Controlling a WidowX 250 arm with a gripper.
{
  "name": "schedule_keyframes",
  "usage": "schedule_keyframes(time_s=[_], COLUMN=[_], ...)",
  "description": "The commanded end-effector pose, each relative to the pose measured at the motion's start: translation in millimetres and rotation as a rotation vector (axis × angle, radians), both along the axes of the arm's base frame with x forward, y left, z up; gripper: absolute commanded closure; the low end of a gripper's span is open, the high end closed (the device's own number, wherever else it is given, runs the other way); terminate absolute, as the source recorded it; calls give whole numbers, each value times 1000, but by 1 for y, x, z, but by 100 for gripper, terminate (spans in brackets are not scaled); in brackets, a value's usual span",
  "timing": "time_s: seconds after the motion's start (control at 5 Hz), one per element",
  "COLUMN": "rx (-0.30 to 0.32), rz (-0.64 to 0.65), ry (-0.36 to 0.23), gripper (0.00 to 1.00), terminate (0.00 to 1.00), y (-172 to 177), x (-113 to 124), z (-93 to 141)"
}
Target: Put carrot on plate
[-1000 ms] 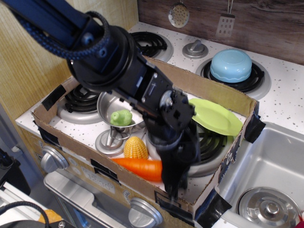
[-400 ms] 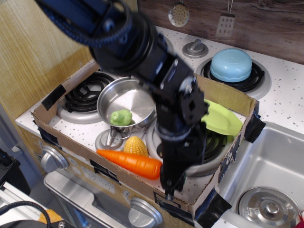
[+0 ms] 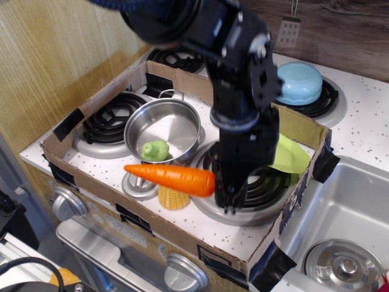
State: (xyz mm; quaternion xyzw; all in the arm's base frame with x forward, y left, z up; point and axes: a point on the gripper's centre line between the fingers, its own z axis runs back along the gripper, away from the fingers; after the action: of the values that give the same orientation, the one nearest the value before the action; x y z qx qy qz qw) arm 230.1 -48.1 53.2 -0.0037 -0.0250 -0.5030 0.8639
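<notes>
My gripper [image 3: 226, 193] is shut on the thick end of the orange carrot [image 3: 171, 177] and holds it level in the air, its tip pointing left over the steel pot's edge and the yellow corn. The carrot's thick orange end is hidden behind my fingers. The lime-green plate [image 3: 290, 156] lies to the right on the front right burner [image 3: 262, 194], mostly hidden behind my arm. The gripper hangs over the burner's left side, just left of the plate.
A steel pot [image 3: 163, 131] with a small green toy [image 3: 155, 150] stands left of the gripper. A yellow corn [image 3: 174, 198] lies under the carrot. A cardboard wall [image 3: 292, 210] rings the stove. A light blue bowl [image 3: 299, 83] sits back right; a sink [image 3: 346, 213] is at the right.
My gripper has risen and moved back with the carrot, lifting it from the stove floor to above the corn. The arm has swung up and to the right.
</notes>
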Motion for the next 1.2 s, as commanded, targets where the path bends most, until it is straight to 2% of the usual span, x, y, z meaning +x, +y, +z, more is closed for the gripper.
schedule_keyframes(time_s=[0.0,0.2,0.4,0.6,1.0], rx=[18,18,30,-16,-63], rz=[13,-43,-175,-254,-355], ry=[-5,-21,-117,-156,-174], gripper=[100,100,100,100,100], terminate=[0,0,0,0,0], y=[-7,-28,-53,-62,-55], x=[40,59,78,98,128], z=[54,62,55,38,22])
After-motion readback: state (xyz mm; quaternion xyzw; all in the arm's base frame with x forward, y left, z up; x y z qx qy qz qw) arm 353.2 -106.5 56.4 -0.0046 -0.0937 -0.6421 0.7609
